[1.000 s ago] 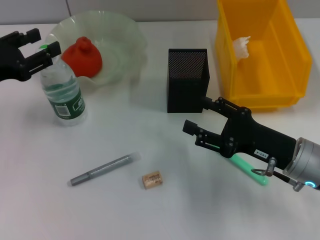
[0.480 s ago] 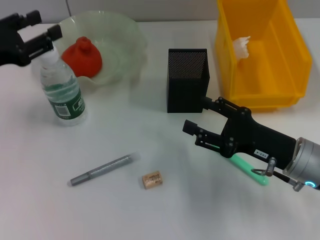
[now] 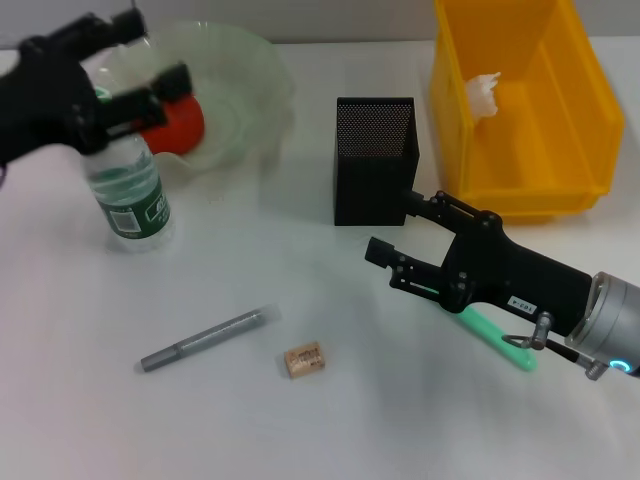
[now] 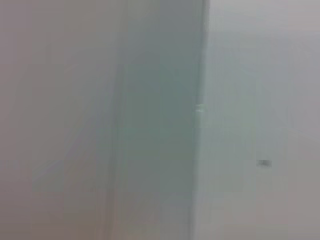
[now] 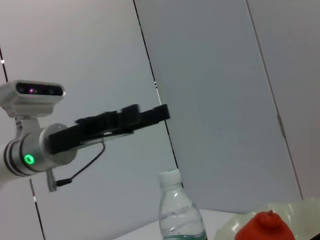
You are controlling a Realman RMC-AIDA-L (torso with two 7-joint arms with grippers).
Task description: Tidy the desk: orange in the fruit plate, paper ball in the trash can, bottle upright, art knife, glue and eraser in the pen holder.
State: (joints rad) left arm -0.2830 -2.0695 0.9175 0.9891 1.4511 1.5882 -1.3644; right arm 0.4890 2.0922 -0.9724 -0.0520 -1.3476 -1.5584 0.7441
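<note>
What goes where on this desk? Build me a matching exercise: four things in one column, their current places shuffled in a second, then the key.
Things:
1. orange
2. paper ball
3. eraser
4. bottle

Places:
A. upright on the table, in front of the fruit plate
B. loose on the table, right of the grey pen
C. in the fruit plate
D. in the trash can

Pairs: 1-C, 2-D, 3-B, 4-A
</note>
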